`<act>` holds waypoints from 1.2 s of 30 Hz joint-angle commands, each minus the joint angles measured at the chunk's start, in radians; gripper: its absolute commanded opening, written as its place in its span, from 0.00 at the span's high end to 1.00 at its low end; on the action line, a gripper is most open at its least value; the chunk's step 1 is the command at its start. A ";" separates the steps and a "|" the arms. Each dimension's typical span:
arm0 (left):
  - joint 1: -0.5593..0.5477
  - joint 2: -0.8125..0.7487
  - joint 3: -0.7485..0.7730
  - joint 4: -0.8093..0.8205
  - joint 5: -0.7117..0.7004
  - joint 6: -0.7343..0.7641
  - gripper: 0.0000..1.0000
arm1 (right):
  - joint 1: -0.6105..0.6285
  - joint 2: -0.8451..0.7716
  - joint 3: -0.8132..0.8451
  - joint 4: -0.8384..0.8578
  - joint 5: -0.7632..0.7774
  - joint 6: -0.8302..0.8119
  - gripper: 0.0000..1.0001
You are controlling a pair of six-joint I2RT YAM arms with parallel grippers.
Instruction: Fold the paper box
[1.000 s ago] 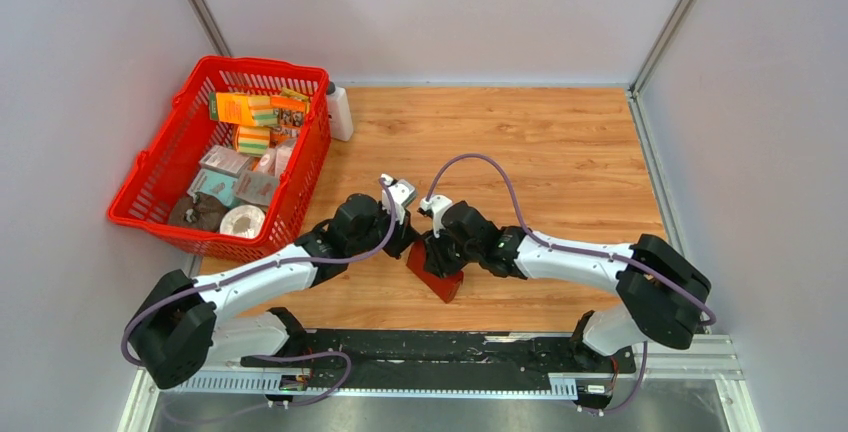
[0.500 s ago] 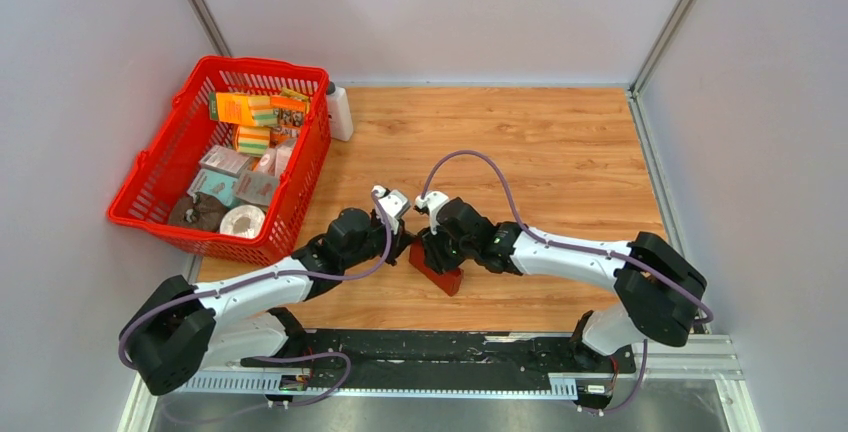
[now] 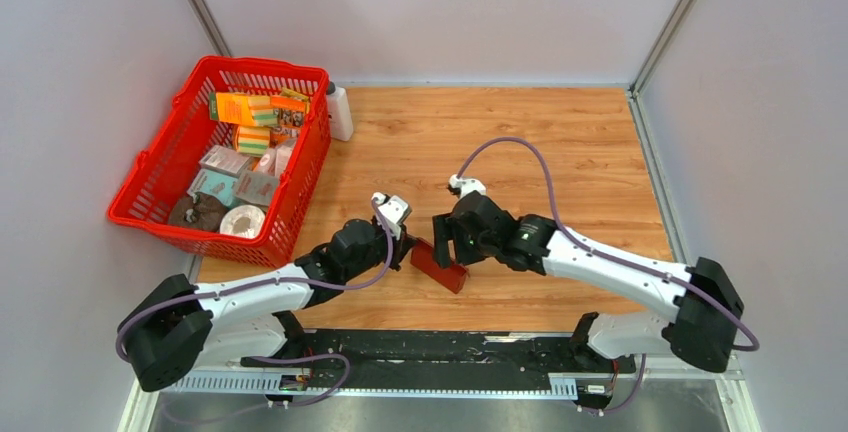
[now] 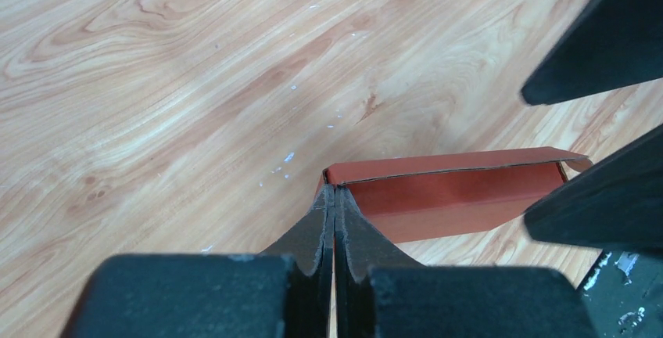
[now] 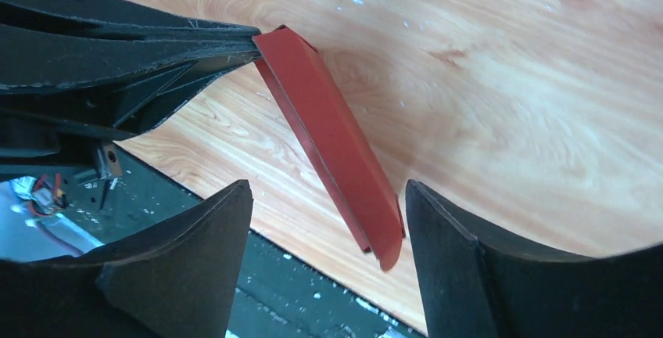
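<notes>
The paper box is a dark red, opened-out cardboard sleeve held above the wooden table near its front edge. My left gripper is shut, its tips pinching the box's left corner. The box stretches away to the right from those tips. My right gripper is open and hovers over the box's other end. In the right wrist view the box runs diagonally, its near end between the spread fingers without touching them. The right fingers also show in the left wrist view.
A big red mesh basket with several printed packages stands at the left. A white bottle stands beside its far corner. A black mounting rail runs along the table's front edge, just under the box's near end.
The right gripper has let go of the box and pulled back to the right, now open. The box has stayed at about the same height. The left gripper stays at its corner.
</notes>
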 commanded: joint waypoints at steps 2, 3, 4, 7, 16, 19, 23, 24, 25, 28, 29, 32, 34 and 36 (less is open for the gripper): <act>-0.058 0.004 -0.009 -0.001 -0.103 -0.045 1.00 | 0.011 -0.168 -0.048 -0.154 0.036 0.149 0.32; -0.059 0.010 -0.009 -0.001 -0.103 -0.049 1.00 | 0.017 -0.193 -0.063 -0.154 0.028 0.130 0.33; -0.061 0.019 -0.006 -0.002 -0.102 -0.053 1.00 | 0.022 -0.214 -0.077 -0.157 0.022 0.121 0.34; -0.064 0.024 -0.009 -0.004 -0.105 -0.063 1.00 | 0.029 -0.280 -0.152 -0.122 -0.012 0.072 0.41; -0.065 -0.050 0.007 -0.094 -0.114 -0.057 1.00 | 0.071 -0.255 -0.212 -0.019 0.078 0.026 0.55; -0.065 -0.065 0.008 -0.109 -0.109 -0.060 1.00 | 0.084 -0.235 -0.201 -0.019 0.132 0.017 0.58; -0.067 -0.070 0.013 -0.123 -0.100 -0.071 1.00 | 0.103 -0.221 -0.187 0.000 0.158 0.001 0.63; -0.067 -0.068 0.013 -0.123 -0.098 -0.072 1.00 | 0.104 -0.219 -0.186 0.001 0.160 -0.002 0.64; -0.067 -0.068 0.016 -0.125 -0.098 -0.076 1.00 | 0.104 -0.218 -0.183 0.001 0.164 -0.003 0.66; -0.067 -0.062 0.027 -0.134 -0.091 -0.082 1.00 | 0.109 -0.215 -0.174 -0.003 0.163 0.000 0.69; -0.068 -0.059 0.036 -0.136 -0.089 -0.082 1.00 | 0.111 -0.215 -0.172 -0.002 0.160 0.000 0.73; -0.072 -0.047 0.047 -0.146 -0.092 -0.074 1.00 | 0.114 -0.218 -0.161 -0.006 0.163 0.011 0.81; -0.075 -0.040 0.051 -0.154 -0.095 -0.076 1.00 | 0.115 -0.219 -0.146 -0.019 0.169 0.026 0.83; -0.076 -0.037 0.054 -0.156 -0.095 -0.077 1.00 | 0.117 -0.218 -0.138 -0.032 0.174 0.035 0.88</act>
